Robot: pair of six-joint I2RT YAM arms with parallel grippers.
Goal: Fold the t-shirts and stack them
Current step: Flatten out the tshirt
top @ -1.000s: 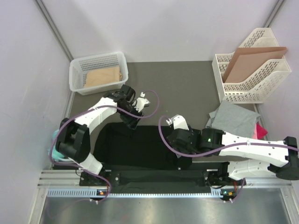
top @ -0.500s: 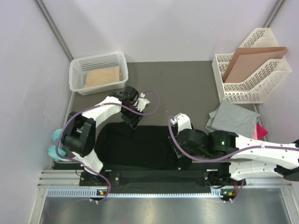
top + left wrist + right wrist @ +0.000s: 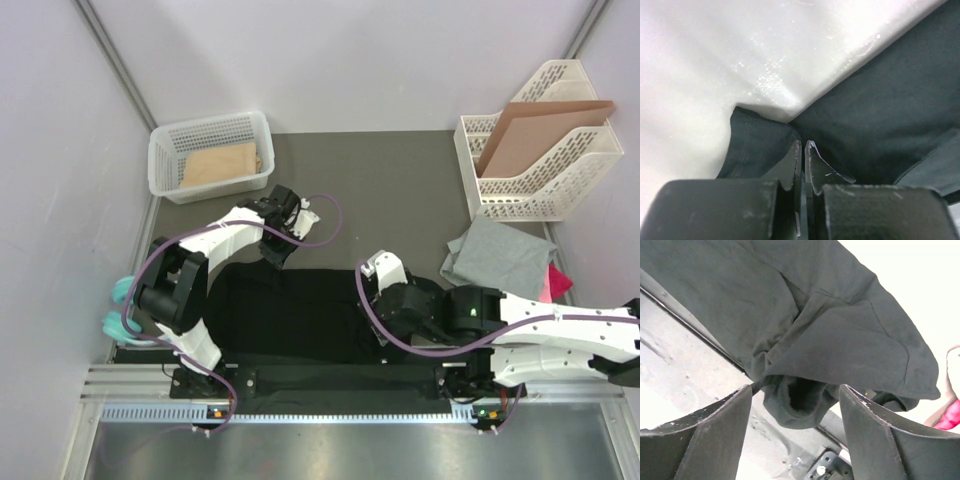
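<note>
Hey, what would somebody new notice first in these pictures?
The big black t-shirt spread across the near middle of the table grabs attention, with both arms at it. The left gripper is shut at its far edge; the right gripper hangs open over a bunched end. A grey shirt and a pink one lie at the right.
</note>
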